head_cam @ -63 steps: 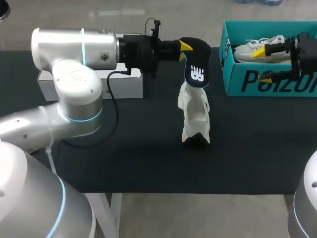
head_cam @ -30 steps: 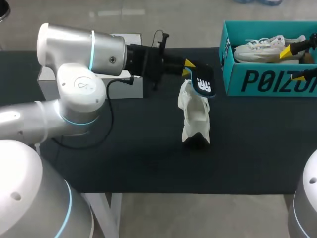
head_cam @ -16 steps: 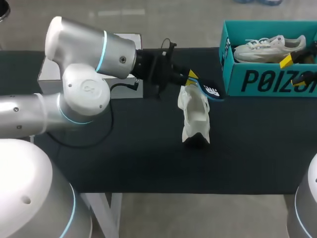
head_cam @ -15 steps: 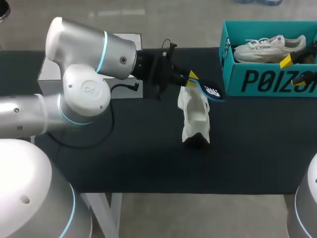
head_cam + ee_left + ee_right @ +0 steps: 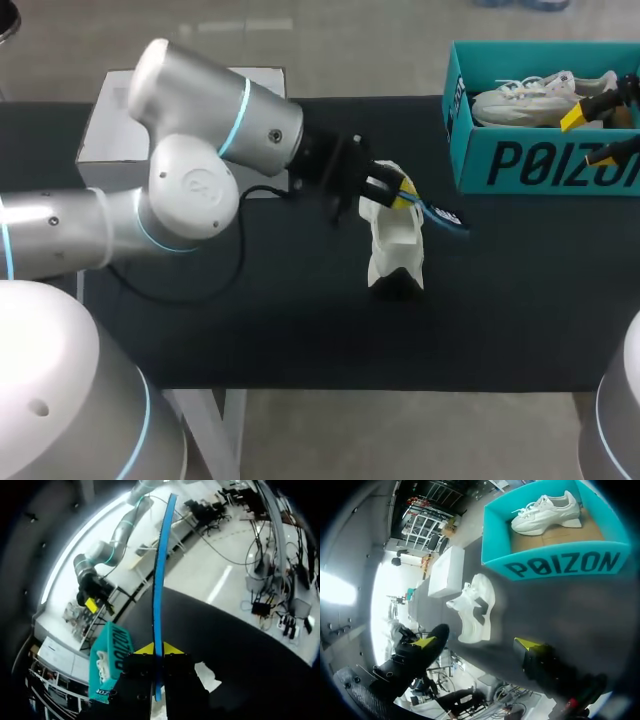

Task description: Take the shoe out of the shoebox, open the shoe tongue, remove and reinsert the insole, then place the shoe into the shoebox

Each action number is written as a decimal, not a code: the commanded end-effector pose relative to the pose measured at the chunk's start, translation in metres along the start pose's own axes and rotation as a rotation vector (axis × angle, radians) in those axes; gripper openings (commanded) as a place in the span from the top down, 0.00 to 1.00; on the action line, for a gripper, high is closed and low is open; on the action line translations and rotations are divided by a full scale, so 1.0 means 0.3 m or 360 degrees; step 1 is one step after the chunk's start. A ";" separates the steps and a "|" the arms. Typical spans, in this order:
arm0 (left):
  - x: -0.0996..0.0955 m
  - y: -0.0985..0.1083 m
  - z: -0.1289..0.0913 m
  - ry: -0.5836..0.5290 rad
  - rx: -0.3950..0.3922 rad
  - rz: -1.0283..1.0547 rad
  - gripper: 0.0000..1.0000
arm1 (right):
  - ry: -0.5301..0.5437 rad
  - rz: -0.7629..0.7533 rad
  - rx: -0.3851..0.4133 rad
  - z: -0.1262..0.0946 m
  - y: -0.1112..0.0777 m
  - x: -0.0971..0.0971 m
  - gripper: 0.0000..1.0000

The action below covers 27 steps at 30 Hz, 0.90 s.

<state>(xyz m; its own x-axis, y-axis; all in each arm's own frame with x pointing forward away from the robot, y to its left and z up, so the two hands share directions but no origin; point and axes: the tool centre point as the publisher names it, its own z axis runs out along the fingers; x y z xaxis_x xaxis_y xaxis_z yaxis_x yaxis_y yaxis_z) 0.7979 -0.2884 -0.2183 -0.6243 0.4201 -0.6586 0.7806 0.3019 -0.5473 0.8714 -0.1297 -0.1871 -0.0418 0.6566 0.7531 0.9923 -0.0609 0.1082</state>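
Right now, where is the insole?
In the head view, the insole is clamped in the left gripper, by the shoe on the table, left of the shoebox.

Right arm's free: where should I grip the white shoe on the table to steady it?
I'd take the shoe at its near end, clamped across its narrow width, coming down from the right: the left gripper and insole crowd its far end.

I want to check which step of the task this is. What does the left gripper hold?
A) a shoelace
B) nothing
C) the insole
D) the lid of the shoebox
C: the left gripper is shut on the thin insole, seen edge-on between its fingers, close to the white shoe on the table.
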 end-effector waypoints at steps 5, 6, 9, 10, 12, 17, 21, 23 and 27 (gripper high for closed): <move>0.045 0.046 0.060 0.0116 0.0103 0.0083 1.00 | -0.0006 0.0002 0.0000 0.001 -0.001 0.001 0.00; 0.048 0.055 0.070 0.0135 0.0105 0.0074 1.00 | -0.0006 0.0002 0.0000 0.001 -0.001 0.001 0.00; 0.057 0.086 0.090 0.0157 0.0110 0.0069 1.00 | -0.0006 0.0002 0.0000 0.001 -0.001 0.001 0.00; 0.060 0.096 0.095 0.0172 0.0115 0.0072 1.00 | -0.0006 0.0002 0.0000 0.001 -0.001 0.001 0.00; 0.068 0.114 0.102 0.0184 0.0116 0.0091 1.00 | -0.0006 0.0002 0.0000 0.001 -0.001 0.001 0.00; 0.090 0.149 0.109 0.0224 0.0138 0.0146 1.00 | -0.0006 0.0002 0.0000 0.001 -0.001 0.001 0.00; 0.099 0.180 0.117 0.0232 0.0121 0.0178 1.00 | -0.0006 0.0002 0.0000 0.001 -0.001 0.001 0.00; 0.103 0.197 0.123 0.0231 0.0112 0.0182 1.00 | -0.0006 0.0002 0.0000 0.001 -0.001 0.001 0.00; 0.115 0.227 0.135 0.0229 0.0140 0.0178 1.00 | -0.0006 0.0002 0.0000 0.001 -0.001 0.001 0.00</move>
<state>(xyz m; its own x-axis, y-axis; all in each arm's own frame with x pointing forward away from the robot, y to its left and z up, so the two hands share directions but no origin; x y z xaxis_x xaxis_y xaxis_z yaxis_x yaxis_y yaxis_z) 0.8234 -0.2845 -0.2910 -0.5196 0.5686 -0.6378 0.8360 0.1842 -0.5169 0.8718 -0.1294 -0.1873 -0.0415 0.6571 0.7527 0.9923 -0.0610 0.1080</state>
